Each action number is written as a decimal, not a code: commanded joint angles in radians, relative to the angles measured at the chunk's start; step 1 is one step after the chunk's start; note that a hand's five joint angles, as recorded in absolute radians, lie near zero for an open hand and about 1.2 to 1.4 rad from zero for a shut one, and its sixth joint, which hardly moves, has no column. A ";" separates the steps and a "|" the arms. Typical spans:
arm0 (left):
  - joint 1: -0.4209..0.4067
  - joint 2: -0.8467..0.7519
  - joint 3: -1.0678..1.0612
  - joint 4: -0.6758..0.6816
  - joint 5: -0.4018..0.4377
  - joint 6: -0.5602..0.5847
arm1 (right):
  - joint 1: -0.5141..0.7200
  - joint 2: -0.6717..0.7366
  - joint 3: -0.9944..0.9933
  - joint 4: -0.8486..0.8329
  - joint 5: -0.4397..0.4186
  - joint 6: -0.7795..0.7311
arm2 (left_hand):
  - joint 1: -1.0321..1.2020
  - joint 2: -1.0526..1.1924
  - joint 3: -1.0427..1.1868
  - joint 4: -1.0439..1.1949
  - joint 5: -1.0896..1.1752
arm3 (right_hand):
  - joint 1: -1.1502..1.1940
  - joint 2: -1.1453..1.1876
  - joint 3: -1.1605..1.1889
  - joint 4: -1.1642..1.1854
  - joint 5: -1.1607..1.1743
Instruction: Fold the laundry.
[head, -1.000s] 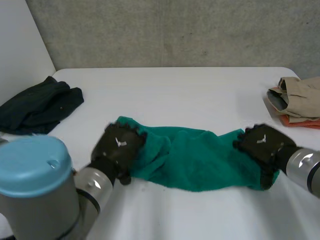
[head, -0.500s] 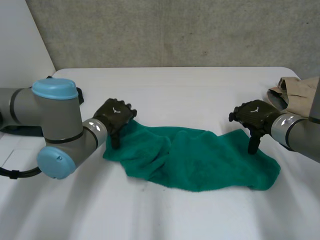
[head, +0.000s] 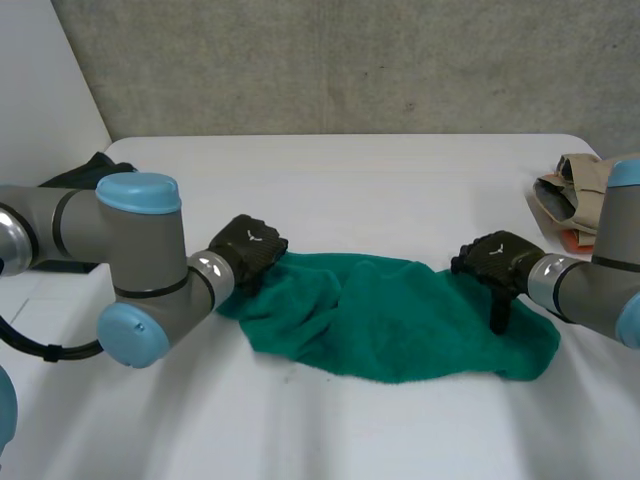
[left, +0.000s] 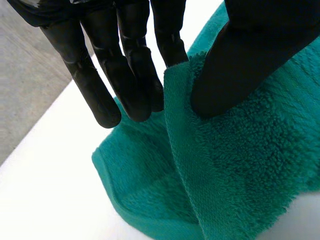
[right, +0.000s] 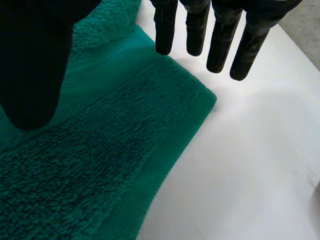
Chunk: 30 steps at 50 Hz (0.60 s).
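Judging by wrist views, left hand (left: 250, 50) pinches towel (left: 240, 165) edge, right hand (right: 35, 60) hangs released

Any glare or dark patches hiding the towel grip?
Head view: even light, no glare on the green towel. Left wrist view: left hand near-black, its pinch on the towel's fold plain. Right wrist view: right hand dark, fingers straight above the towel's corner.
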 joint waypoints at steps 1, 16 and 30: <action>-0.015 0.039 -0.002 0.076 -0.072 -0.002 | 0.000 0.026 -0.009 0.000 -0.002 0.001 | 0.265 0.203 0.210 0.199 0.247 | 0.332 0.301 0.288 0.301 0.278; -0.004 0.219 0.008 0.307 -0.140 -0.127 | 0.003 -0.042 -0.024 -0.058 -0.012 0.026 | 0.265 0.203 0.210 0.199 0.247 | 1.139 1.108 1.095 1.108 1.085; -0.032 0.177 0.186 0.515 -0.209 -0.144 | 0.009 -0.157 -0.079 -0.476 0.006 0.336 | 0.265 0.203 0.210 0.199 0.247 | 1.123 1.092 1.078 1.092 1.068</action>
